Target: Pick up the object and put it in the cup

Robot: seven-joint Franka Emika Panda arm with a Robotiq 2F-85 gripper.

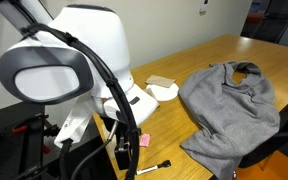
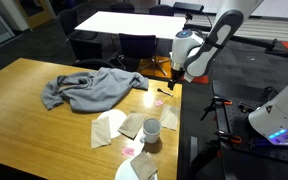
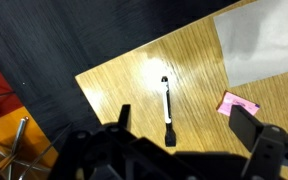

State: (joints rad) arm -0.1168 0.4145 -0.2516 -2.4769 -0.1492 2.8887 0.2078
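The end effector (image 3: 182, 118) hangs above the black marker pen (image 3: 166, 105) with its jaws spread wide and nothing held. The marker pen lies flat on the wooden surface (image 3: 184, 60), near its edge. A small pink packet (image 3: 238, 103) lies near the marker pen without touching it. In an exterior view, the grey-blue cup (image 2: 152, 129) stands upright, well apart from the marker pen.

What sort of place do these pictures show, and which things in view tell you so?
Probably an office or meeting room used as a robot lab. There is a long wooden table, dark office chairs beside a white table, and a robot arm standing at the wooden table's edge.
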